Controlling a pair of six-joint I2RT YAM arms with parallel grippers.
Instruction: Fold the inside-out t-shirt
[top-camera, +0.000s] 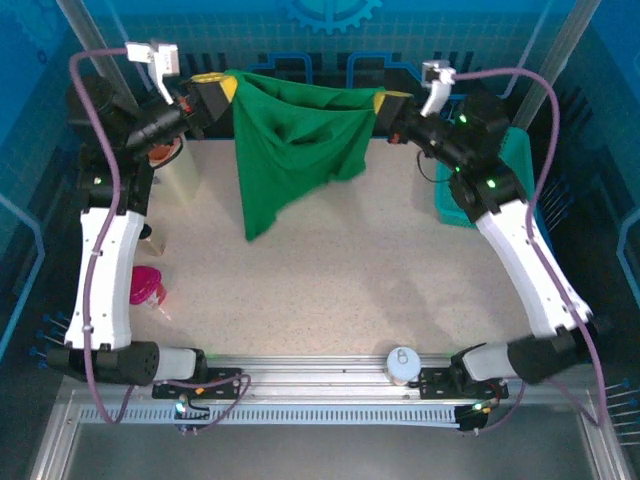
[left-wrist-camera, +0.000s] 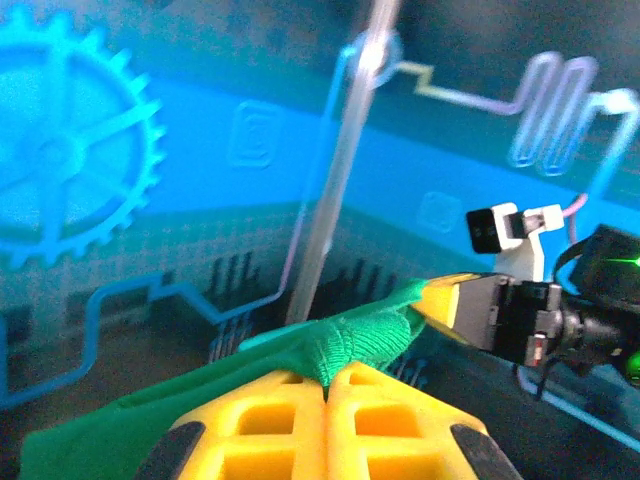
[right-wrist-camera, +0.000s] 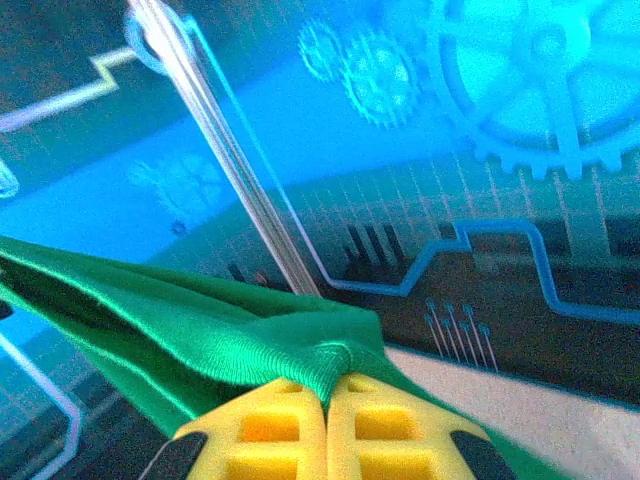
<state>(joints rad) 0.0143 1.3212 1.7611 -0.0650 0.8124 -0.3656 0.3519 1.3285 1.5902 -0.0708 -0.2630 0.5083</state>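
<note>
Top external view: the green t-shirt (top-camera: 295, 140) hangs in the air over the far part of the desk (top-camera: 350, 270), stretched betw. the two tools by its top edge. The left tool (top-camera: 226, 92) is clenched on the shirt's upper left corner and the right tool (top-camera: 382, 102) on the upper right corner. The top edge sags slightly betw. them. The cloth drapes down in loose folds and is longest on the left side, where a narrow tail drops lowest. Cannot tell if that tail touches the desk.

Left wrist view: yellow fingers (left-wrist-camera: 270, 420) are pressed together w/ a bunched ridge of green cloth pinched at the tips. The cloth runs across to the right tool opposite.

Right wrist view: the same grip, fingers shut tight on a gathered fold, w/ the cloth spreading off to the left in pleats.

Other items in the top view: a teal basket (top-camera: 518, 155) at the desk's right edge, behind the right arm; a pink item (top-camera: 145, 285) beside the left arm; a white round cap (top-camera: 402, 363) at the near edge by the right arm's base.
</note>
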